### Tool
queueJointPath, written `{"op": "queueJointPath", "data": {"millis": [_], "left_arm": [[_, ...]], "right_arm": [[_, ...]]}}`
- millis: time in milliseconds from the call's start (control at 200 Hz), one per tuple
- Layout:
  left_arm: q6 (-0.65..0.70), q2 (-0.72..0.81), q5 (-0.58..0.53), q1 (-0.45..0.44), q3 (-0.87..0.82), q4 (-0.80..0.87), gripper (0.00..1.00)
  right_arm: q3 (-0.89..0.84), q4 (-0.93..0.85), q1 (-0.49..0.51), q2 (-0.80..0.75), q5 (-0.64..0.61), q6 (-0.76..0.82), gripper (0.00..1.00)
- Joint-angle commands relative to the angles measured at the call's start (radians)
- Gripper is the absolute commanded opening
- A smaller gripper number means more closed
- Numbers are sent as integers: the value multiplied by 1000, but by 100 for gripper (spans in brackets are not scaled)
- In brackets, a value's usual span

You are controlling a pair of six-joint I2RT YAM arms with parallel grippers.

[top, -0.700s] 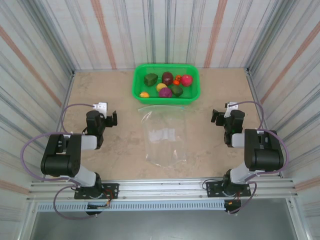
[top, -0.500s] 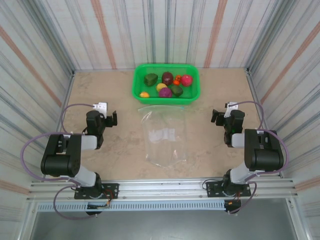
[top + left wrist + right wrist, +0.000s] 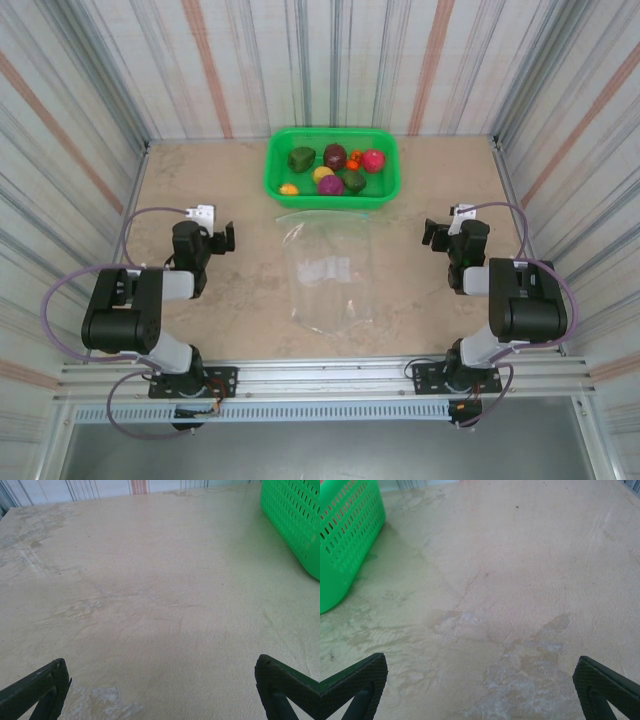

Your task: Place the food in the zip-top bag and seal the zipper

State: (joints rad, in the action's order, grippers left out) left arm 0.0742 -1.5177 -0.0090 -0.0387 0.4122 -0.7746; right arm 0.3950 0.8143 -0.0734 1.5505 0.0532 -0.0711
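Several small toy fruits and vegetables, the food [image 3: 334,168], lie in a green mesh basket [image 3: 331,200] at the back middle of the table. In front of the basket the clear zip-top bag [image 3: 327,268] lies flat, white label patch up; its zipper is too faint to make out. My left gripper [image 3: 207,233] rests at the left of the bag and my right gripper [image 3: 446,230] at the right, both apart from it. Each is open and empty: bare table lies between the left fingertips [image 3: 42,686] and between the right fingertips [image 3: 605,682].
The basket's perforated wall shows at the right edge of the left wrist view [image 3: 292,525] and at the left edge of the right wrist view [image 3: 345,535]. Striped walls close the table on three sides. A metal rail [image 3: 320,385] runs along the near edge.
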Motion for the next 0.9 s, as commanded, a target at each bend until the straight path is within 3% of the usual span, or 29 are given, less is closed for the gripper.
{"op": "queueJointPath", "data": {"millis": [0, 401, 496, 546, 611, 736, 897], "left_arm": [[-1, 10, 9, 11, -1, -14, 99], [-2, 12, 10, 11, -4, -17, 99], [2, 70, -138, -35, 12, 32, 99], [18, 147, -153, -57, 27, 132, 99], [60, 236, -150, -91, 33, 181, 99], [99, 429, -152, -194, 33, 199, 99], [12, 674, -104, -451, 153, 540, 99]], "right_arm": [[16, -7, 0, 1, 6, -15, 99], [5, 7, 0, -6, 33, -10, 99], [5, -9, 8, -35, 101, 33, 99], [35, -123, 28, -99, 95, 57, 99], [94, -301, 90, -205, 5, 89, 99], [156, -409, 244, -389, -87, 70, 99], [205, -594, 531, -623, -141, 95, 99]]}}
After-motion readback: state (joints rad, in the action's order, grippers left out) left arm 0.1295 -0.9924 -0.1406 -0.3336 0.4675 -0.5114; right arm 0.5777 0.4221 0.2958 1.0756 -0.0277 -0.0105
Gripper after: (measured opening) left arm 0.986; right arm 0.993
